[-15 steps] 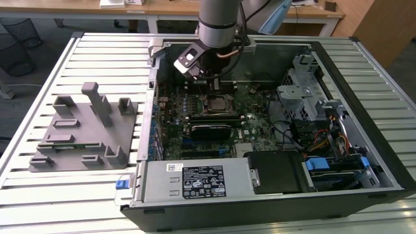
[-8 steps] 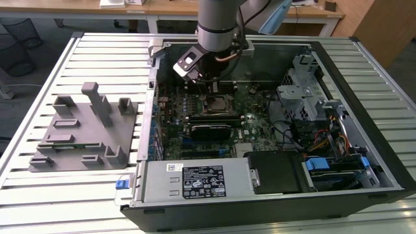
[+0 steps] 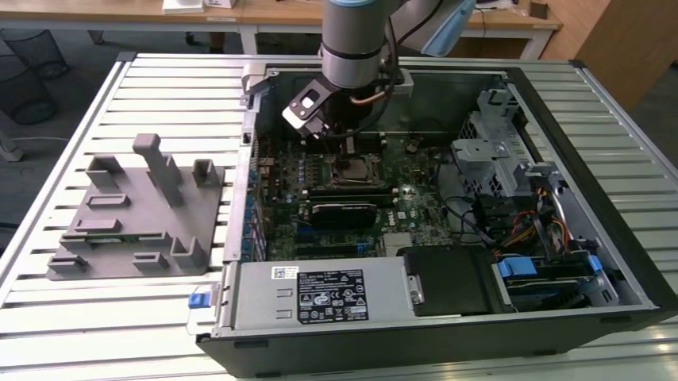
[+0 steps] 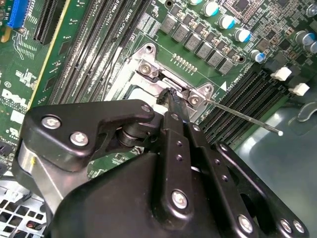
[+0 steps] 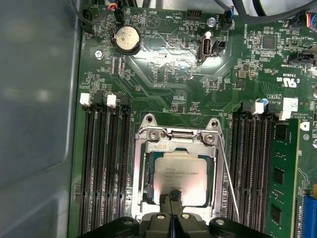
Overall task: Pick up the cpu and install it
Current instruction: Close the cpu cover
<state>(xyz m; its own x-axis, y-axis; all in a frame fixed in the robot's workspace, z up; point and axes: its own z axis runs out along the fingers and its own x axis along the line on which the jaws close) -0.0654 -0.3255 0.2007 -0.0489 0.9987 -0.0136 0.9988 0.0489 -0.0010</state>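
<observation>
Plainly the cpu (image 5: 181, 177) is lying flat in the socket (image 5: 144, 148) on the motherboard (image 5: 163, 74), its pale metal top facing up; being nearly square, it is offering no long axis. The gripper (image 5: 173, 194) is being held directly over it, the jaws pressed together into a narrow point with nothing between them. In the first wrist view that point is being placed at the middle of the cpu's edge farthest from the socket's hinged end, touching or just over it; which cannot be told. In the exterior view the arm (image 3: 355, 40) is hanging just above the frame's centre, inside the case (image 3: 593, 103) on the worktop (image 3: 159, 87).
</observation>
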